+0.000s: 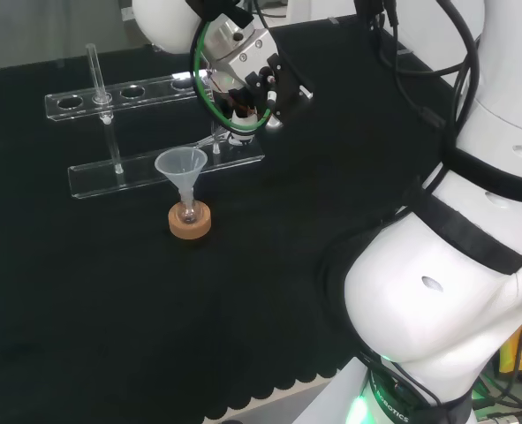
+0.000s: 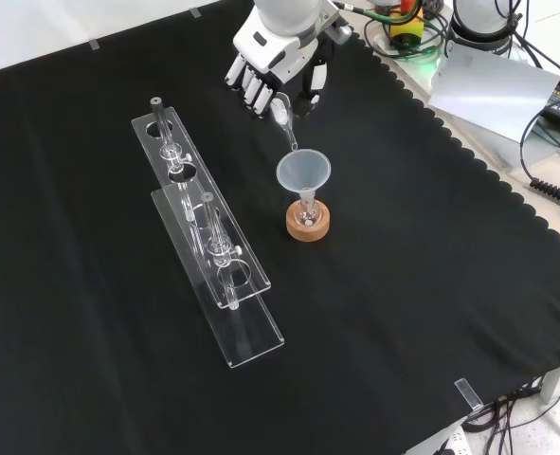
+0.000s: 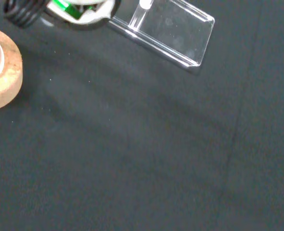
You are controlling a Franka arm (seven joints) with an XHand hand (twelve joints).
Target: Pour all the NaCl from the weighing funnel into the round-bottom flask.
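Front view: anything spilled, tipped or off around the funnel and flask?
Nothing stands out in the front view. The funnel sits upright in the small flask on its cork ring. The hand holds the weighing funnel tilted, its spout at the funnel's rim. The wrist view shows a few small white specks on the cloth. The clear rack stands in place.

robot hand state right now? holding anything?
Robot hand: shut on the weighing funnel, its spout tilted down toward the clear funnel in the round-bottom flask.

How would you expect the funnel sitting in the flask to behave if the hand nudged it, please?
The funnel looks top-heavy, a wide cone on a thin stem, so it would probably tilt. The flask is small, seated in a cork ring, so a knock might topple both. The clear ware seems light and likely fragile.
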